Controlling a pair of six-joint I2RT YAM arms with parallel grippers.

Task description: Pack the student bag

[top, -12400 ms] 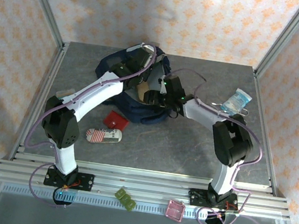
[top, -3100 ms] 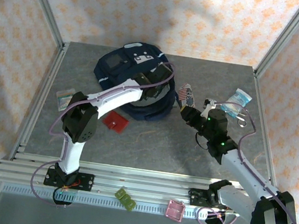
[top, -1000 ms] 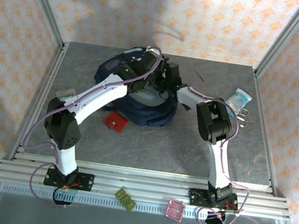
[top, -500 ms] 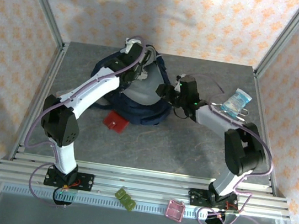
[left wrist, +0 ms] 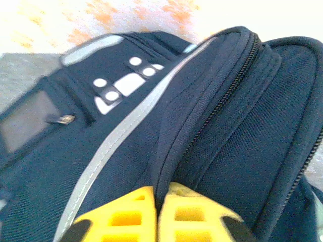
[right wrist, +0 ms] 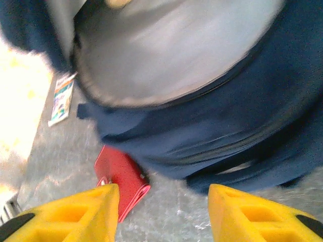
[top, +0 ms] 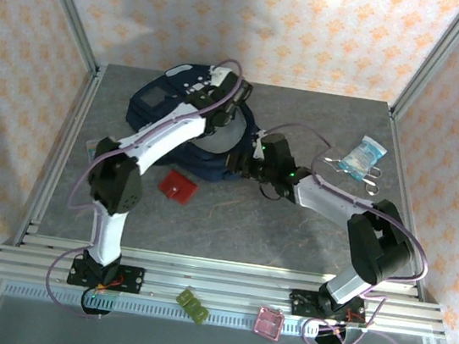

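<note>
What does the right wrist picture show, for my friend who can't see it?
The right claw is open, its two yellow fingers spread wide over a grey table. Ahead lies the blurry navy student bag, its mouth showing pale grey lining, with a flat red wallet lying by its near edge and a small colourful packet to the left.

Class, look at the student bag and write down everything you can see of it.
The student bag is a large backpack of navy woven fabric, lying slumped on the far middle of the grey table. It bears a pale grey stripe, white patches, a small window pocket and a dark zip. Its mouth gapes, showing grey lining. The left hand appears to pinch a fold by the zip.
</note>
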